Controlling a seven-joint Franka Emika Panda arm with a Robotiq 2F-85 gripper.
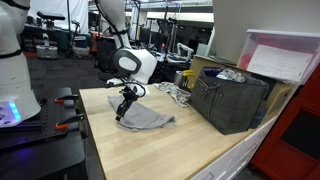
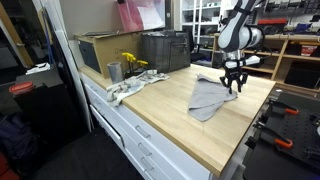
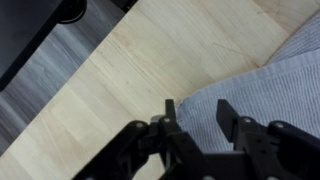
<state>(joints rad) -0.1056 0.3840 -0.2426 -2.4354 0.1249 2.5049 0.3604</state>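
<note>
Black 2-finger gripper (image 3: 196, 110) hangs empty, fingers spread, just above the light wooden table (image 1: 175, 152). Crumpled grey fabric cloth (image 3: 270, 90) lies on the table, its edge under the gripper. Likely approach stage; pinching calls for lowering onto that edge.

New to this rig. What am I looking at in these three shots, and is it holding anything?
It is a single robot arm with a two-finger gripper at its tip. Two pictures come from cameras standing off the robot, on different sides of a wooden workbench. The third comes from a camera on the wrist, looking down past the fingers. A grey cloth lies rumpled on the bench, and the gripper is right above its edge. The jaws stand open and seem to hold nothing. Further back are a dark crate, a metal cup and a white rag.
</note>
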